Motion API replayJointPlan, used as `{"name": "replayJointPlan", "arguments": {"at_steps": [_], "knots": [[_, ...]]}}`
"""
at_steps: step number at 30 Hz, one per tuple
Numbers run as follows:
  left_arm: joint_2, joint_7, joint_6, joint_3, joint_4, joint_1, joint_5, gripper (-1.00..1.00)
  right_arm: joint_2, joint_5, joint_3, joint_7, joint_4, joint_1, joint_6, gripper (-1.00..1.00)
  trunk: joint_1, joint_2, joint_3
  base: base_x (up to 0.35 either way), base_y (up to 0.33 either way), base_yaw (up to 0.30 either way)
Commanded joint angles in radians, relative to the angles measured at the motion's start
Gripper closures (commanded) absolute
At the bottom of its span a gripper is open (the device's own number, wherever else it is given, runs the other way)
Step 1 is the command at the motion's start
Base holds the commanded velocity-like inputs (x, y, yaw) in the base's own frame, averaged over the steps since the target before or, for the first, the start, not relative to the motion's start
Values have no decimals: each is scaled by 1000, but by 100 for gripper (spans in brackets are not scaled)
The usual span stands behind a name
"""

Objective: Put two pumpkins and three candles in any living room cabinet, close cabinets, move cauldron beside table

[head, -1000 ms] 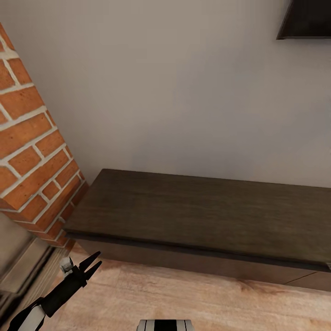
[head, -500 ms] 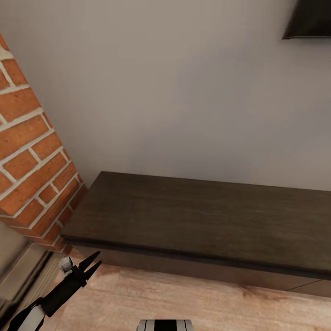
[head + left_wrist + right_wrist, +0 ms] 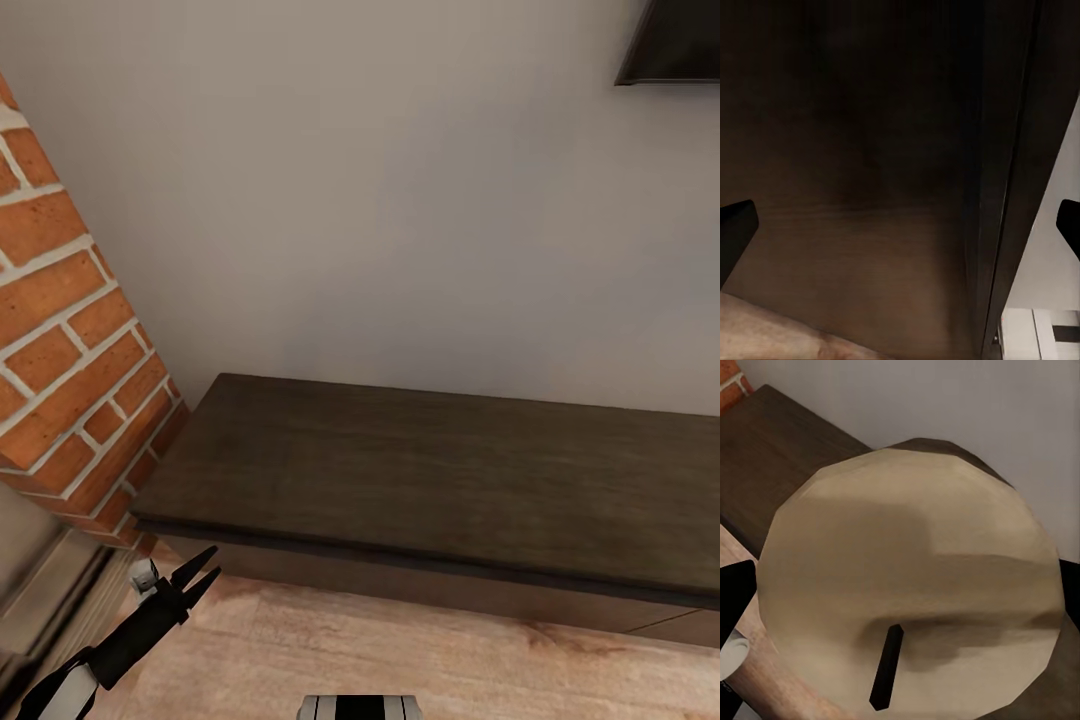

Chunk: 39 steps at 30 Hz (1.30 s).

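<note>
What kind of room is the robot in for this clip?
Probably a living room: a long, low dark wooden cabinet against a plain wall, a red brick fireplace beside it, and wood flooring underfoot.

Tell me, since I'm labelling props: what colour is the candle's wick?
Black, against the pale beige candle held in the right hand; clearest in the right wrist view.

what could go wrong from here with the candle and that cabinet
1. The cabinet shows only flat shut fronts, so the candle between the right gripper's fingers has no way in until a drawer is pulled out.
2. The open left gripper sits low by the cabinet's end and the brick fireplace; a careless reach could bump either.
</note>
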Motion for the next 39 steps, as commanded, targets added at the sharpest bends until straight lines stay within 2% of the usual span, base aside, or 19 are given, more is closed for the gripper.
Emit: {"name": "replayJointPlan", "arguments": {"at_steps": [1, 39], "knots": [[0, -1, 9, 0, 0, 0, 6, -100, 0, -3, -2, 1, 0, 1, 7, 100, 0, 0, -1, 7, 0, 0], [2, -1, 10, 2, 1, 0, 7, -100, 0, 0, -1, 0, 0, 1, 7, 100, 0, 0, -1, 40, 0, 0]]}}
